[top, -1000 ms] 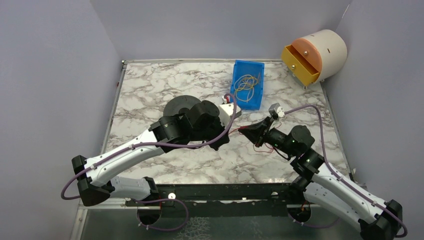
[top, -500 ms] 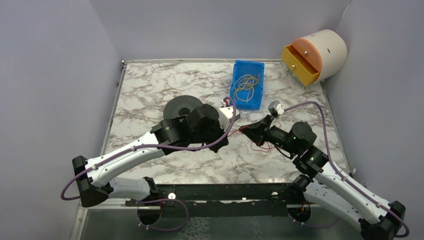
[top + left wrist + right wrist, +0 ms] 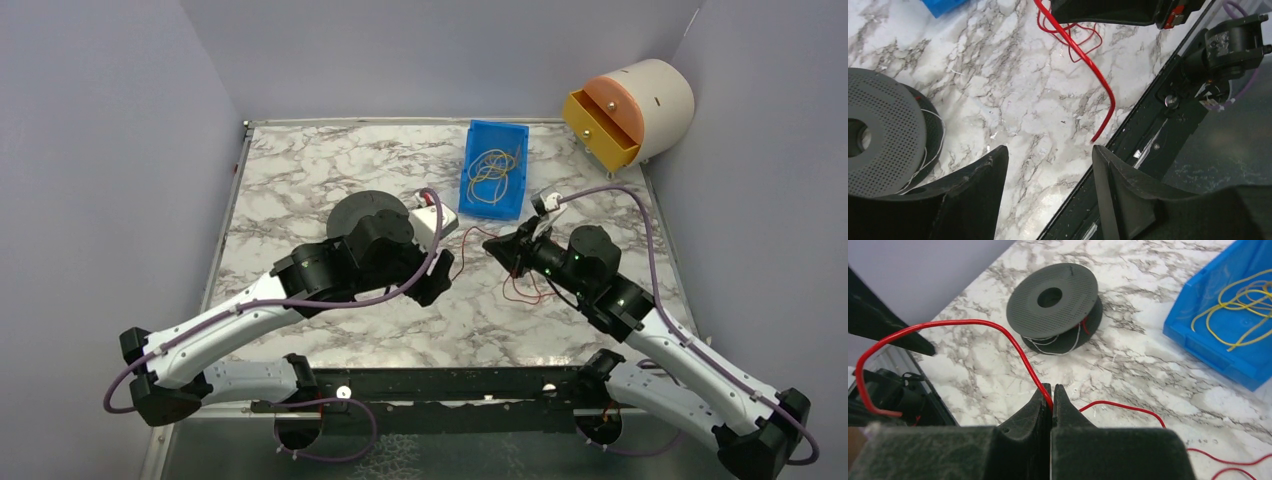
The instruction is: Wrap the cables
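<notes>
Pinches thin, glossy red cable (image 3: pixel 968 320), arched and loosely looped, in right gripper (image 3: pixel 1051 388); holds left gripper (image 3: pixel 1049 150) spread.

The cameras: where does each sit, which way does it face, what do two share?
Top external: above, behind the robot, facing down on the table; both arms.
Left wrist: faces down at the near table edge; left gripper open.
Right wrist: faces along the table toward the spool; right gripper pinches the red cable.
Wrist views share cable and spool.
</notes>
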